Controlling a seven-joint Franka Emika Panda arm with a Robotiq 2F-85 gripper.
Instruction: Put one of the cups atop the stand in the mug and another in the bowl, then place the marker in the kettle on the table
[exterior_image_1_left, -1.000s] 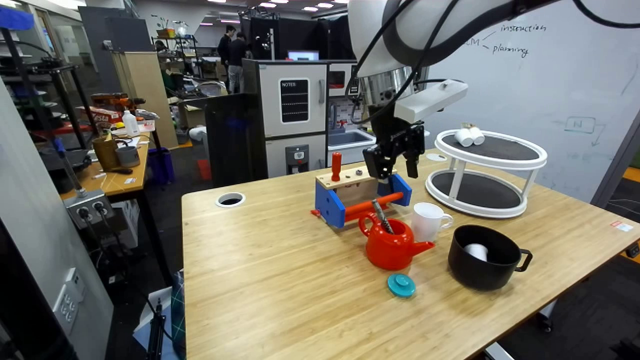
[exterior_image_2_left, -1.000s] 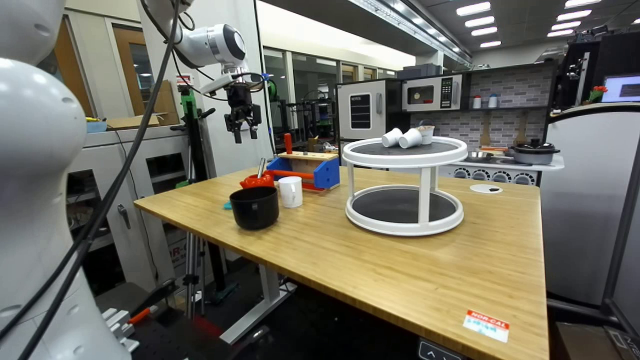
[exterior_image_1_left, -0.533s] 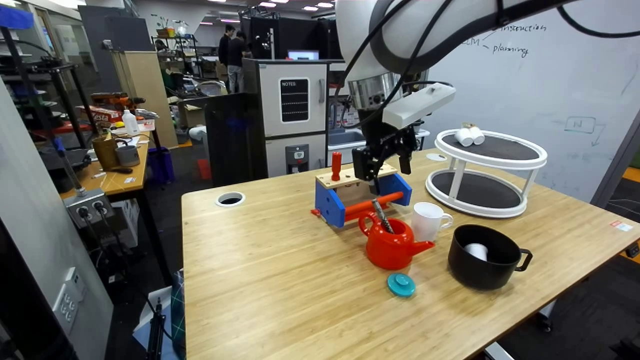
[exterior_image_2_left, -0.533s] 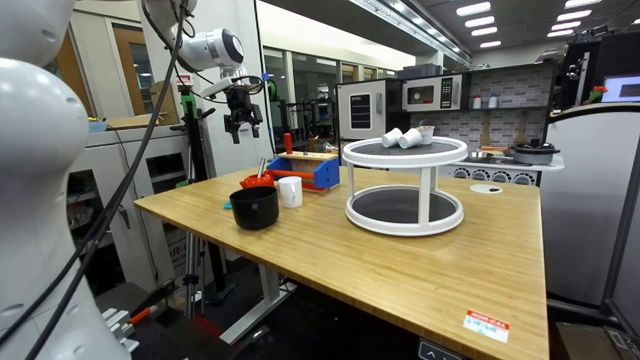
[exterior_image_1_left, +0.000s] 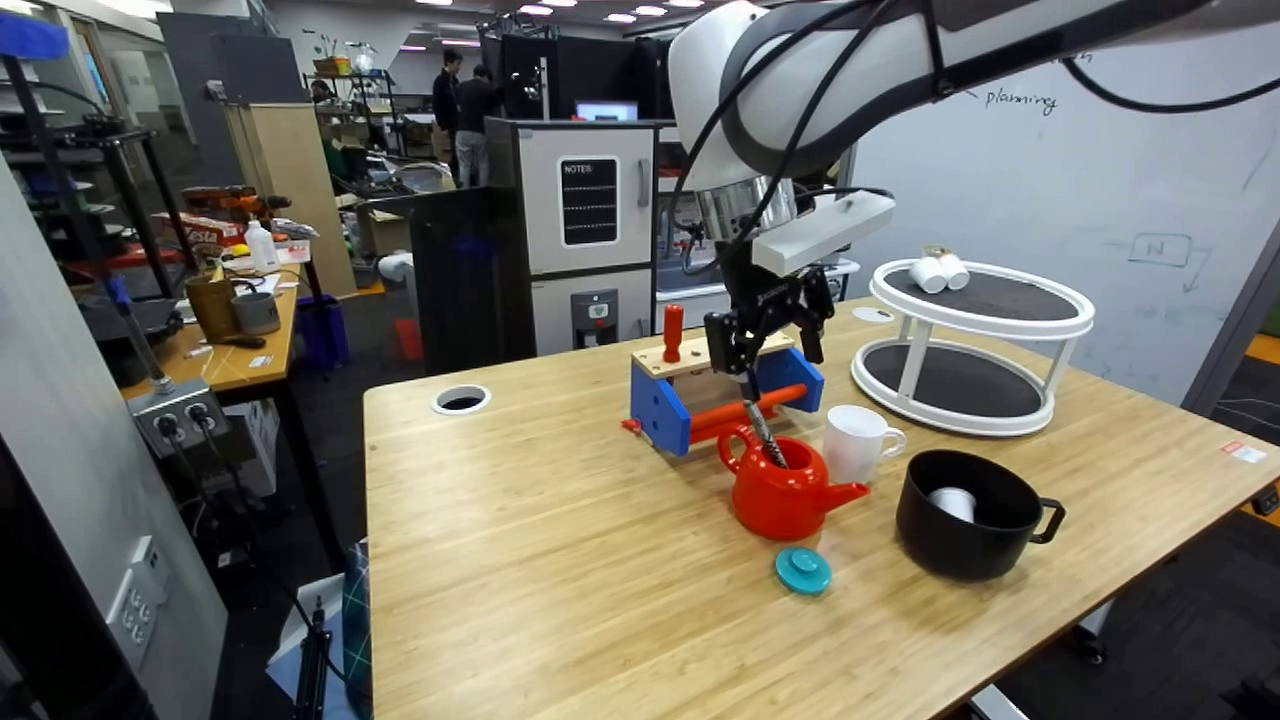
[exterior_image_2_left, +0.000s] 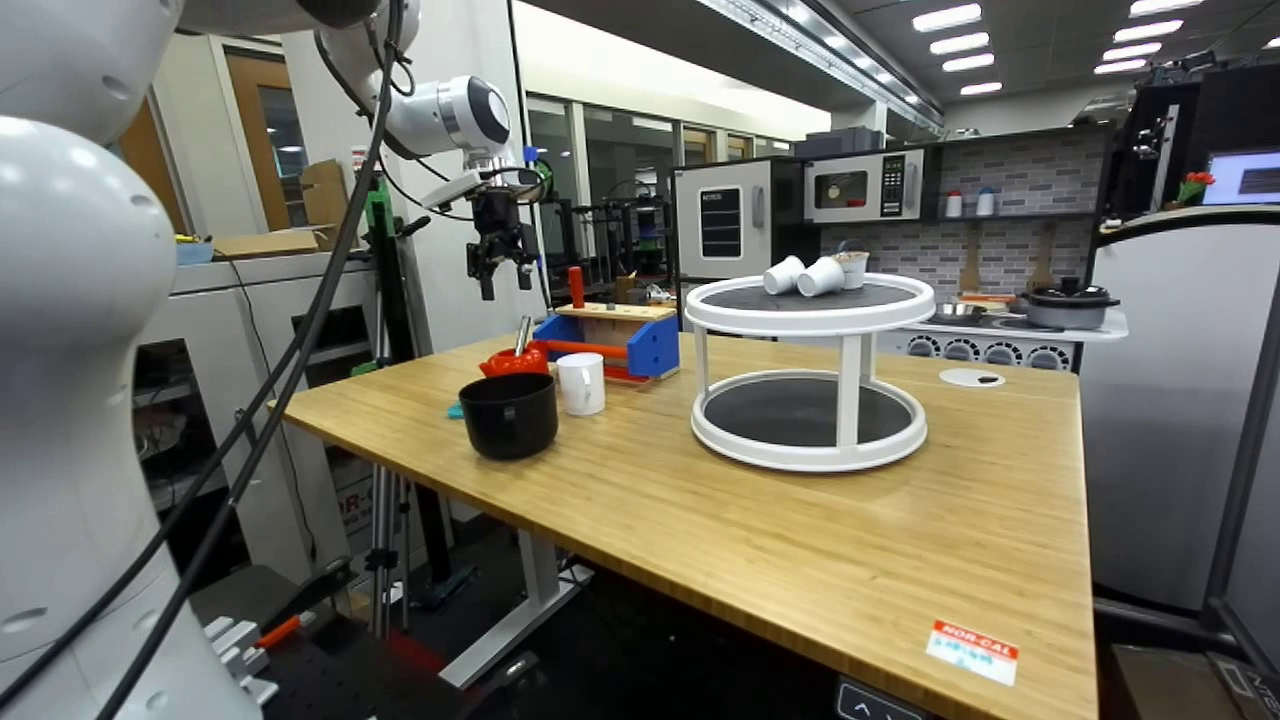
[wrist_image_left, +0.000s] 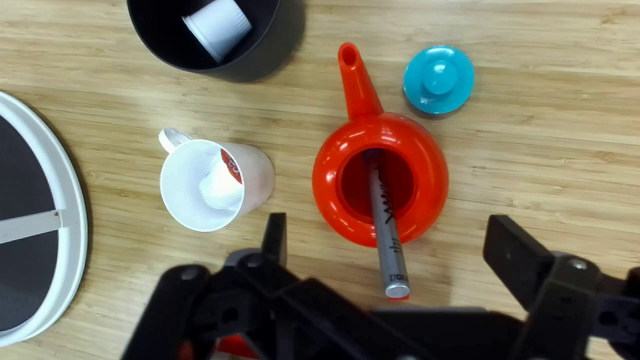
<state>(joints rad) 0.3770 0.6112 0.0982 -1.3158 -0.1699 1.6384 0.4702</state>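
Overall, we count one wooden table (exterior_image_1_left: 500, 600). On it we identify one round stand (exterior_image_2_left: 810, 322) with two tiers, white rims and dark panels. Near the stand sits one block rack (exterior_image_1_left: 660, 408) with two blue side panels, a wooden top and one upright red handle (exterior_image_1_left: 672, 335). Above the table we locate one gripper (exterior_image_2_left: 506, 284); its jaws are released, the two fingers (wrist_image_left: 517, 262) spread well apart. We find one black bowl (exterior_image_1_left: 955, 548) upright on the table and, near it, one red kettle (exterior_image_1_left: 780, 510) with one spout. In the wrist view, one white mug (wrist_image_left: 259, 174) stands upright between the stand and the kettle, apart from both. One grey marker (wrist_image_left: 385, 225) leans in the kettle: its lower end is inside, its upper end projects past the rim. In the wrist view, we see the marker between the spread fingers, touching neither. One turquoise lid (wrist_image_left: 439, 80) lies on the table near the spout. Two white cups (exterior_image_2_left: 821, 278) lie on their sides on the upper tier, with one more white container (exterior_image_2_left: 852, 270) just beside them; we cannot identify its contents. One cup (wrist_image_left: 220, 27) lies tilted inside the bowl. One cup (wrist_image_left: 217, 192) shows in part inside the mug, next to a red printed patch (wrist_image_left: 231, 166).
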